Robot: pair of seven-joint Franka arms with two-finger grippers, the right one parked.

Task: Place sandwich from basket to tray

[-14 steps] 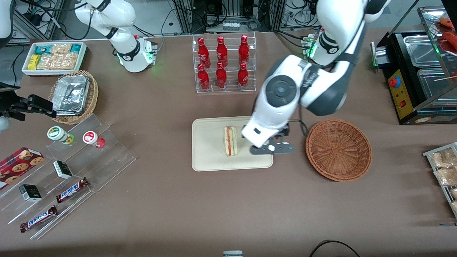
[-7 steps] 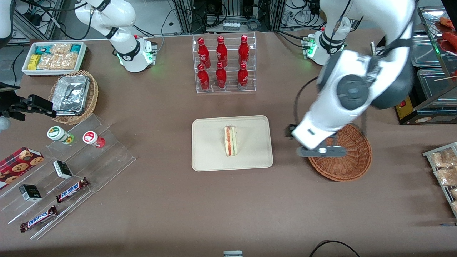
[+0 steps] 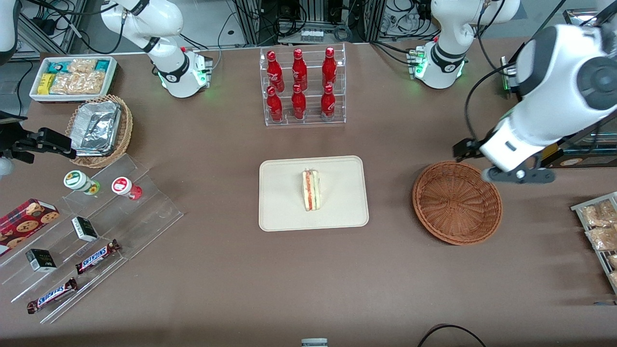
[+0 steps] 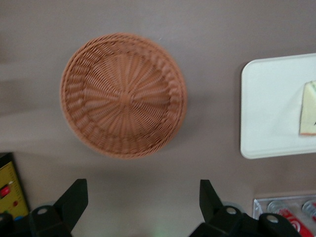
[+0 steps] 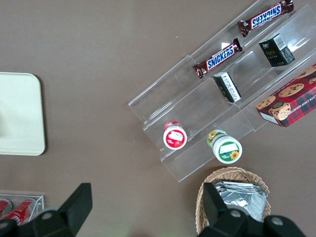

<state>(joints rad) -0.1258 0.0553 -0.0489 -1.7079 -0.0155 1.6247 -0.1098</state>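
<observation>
The gripper (image 3: pixel 518 175) is held above the table (image 3: pixel 308 279) with its fingers (image 4: pixel 74 200) spread apart and nothing between them, just off the rim of the basket (image 3: pixel 457 202) toward the working arm's end. Bare table is seen all around the basket, in which nothing lies. The sandwich (image 3: pixel 311 189) is set on the tray (image 3: pixel 284 212), well apart from the basket, near the tray's middle.
</observation>
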